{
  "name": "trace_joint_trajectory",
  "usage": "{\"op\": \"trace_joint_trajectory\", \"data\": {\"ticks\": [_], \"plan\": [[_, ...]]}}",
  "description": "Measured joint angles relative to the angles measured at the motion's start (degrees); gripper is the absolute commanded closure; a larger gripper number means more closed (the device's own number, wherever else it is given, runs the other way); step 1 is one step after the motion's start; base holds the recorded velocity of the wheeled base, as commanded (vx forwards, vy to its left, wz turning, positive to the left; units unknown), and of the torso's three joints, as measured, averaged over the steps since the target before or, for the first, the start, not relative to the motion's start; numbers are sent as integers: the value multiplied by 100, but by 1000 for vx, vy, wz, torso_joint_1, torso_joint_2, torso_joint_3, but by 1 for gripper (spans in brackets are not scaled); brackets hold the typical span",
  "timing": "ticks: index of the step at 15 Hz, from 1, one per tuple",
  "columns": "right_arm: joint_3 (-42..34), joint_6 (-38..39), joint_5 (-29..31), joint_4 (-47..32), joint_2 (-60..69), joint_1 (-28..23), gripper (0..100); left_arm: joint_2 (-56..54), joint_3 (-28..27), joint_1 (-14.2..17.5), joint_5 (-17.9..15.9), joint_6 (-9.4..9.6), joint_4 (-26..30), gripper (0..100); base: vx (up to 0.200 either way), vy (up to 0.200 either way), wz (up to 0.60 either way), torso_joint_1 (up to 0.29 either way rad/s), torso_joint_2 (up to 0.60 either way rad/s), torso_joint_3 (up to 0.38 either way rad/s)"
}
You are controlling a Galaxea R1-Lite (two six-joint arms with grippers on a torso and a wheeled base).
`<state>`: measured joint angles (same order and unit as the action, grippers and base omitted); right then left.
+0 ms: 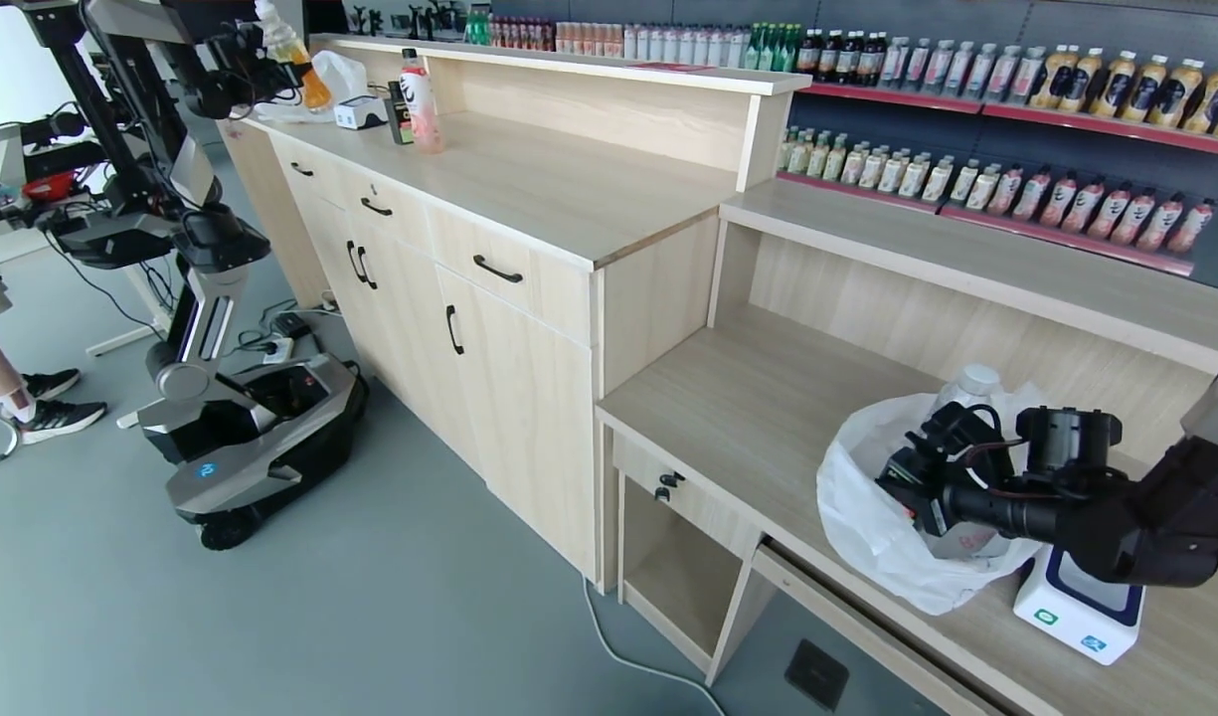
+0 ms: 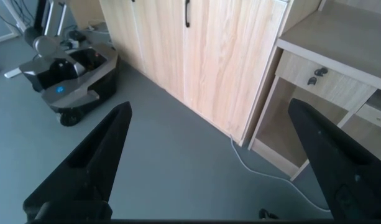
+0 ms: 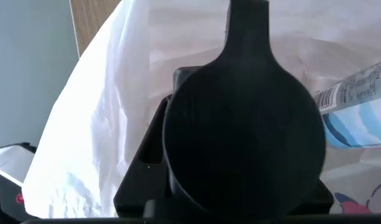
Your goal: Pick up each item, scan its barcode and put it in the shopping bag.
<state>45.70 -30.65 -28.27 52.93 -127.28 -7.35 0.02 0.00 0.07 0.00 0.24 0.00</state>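
- One bottle (image 1: 974, 384) is placed in the shopping bag (image 1: 862, 517), just beside the right gripper (image 1: 922, 467): judged done.
- The right gripper is partly closed; the left gripper (image 2: 209, 106) is opened, empty.

One white shopping bag (image 1: 867, 517), one white-capped bottle (image 1: 974, 382) in it, one scanner box (image 1: 1076, 612), one pink bottle (image 1: 422, 104)

Shopping bag (image 1: 862, 517) was thin white plastic, crinkly and a bit see-through. The counter (image 1: 768, 398) looked like pale wood-grain laminate, matt and smooth. Bottle (image 3: 355, 112) was clear plastic with a glossy label; the white scanner box (image 1: 1066, 617) looked like smooth plastic.
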Motion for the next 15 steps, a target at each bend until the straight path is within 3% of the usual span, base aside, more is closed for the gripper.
{"op": "trace_joint_trajectory", "data": {"ticks": [13, 14, 15], "plan": [[492, 286, -5, 110, -725, -107, 100, 0, 0, 0, 0, 2, 0, 0, 0, 0, 0, 0, 0, 0], [496, 286, -2, 110, -740, -124, 0, 0, 0, 0, 0, 2, 0, 0, 0, 0, 0, 0, 0, 0], [496, 284, 9, 117, -753, -151, 0, 0, 0, 0, 0, 0, 0, 0, 0, 0, 0, 0, 0, 0]]}}
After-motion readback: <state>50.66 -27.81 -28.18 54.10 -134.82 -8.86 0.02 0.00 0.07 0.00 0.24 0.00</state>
